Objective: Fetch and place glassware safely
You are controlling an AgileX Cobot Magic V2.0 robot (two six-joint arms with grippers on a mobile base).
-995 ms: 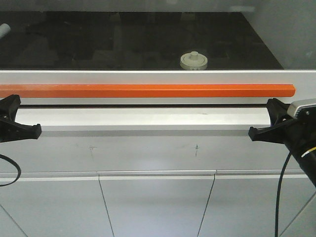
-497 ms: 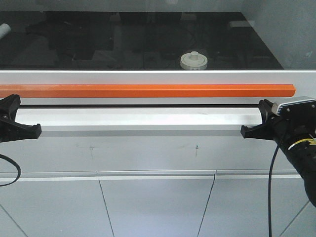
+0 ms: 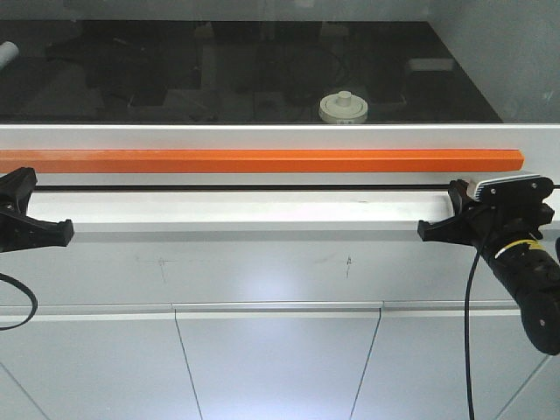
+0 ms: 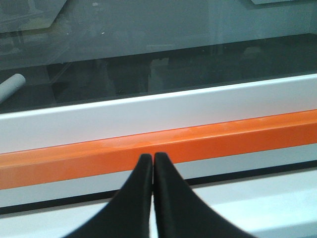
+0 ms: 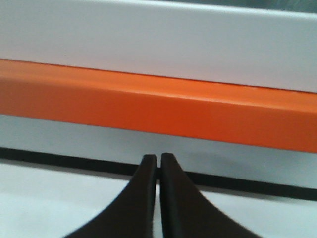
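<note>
The glassware, a small jar with a cream-white knobbed lid, stands on the dark floor of the cabinet, behind its glass front. It does not show in either wrist view. My left gripper is at the far left, in front of the white sill, shut and holding nothing. In the left wrist view, the left gripper points at the orange bar. My right gripper is at the right end of the sill, also shut and holding nothing. The right wrist view shows the right gripper just below the orange bar.
An orange bar runs the full width below the glass pane. Grey cabinet doors lie below the sill. A pale cylinder lies at the back left inside, and it also shows as the pale cylinder in the left wrist view.
My right arm has moved left along the sill, staying shut. The left arm and the jar have not moved.
</note>
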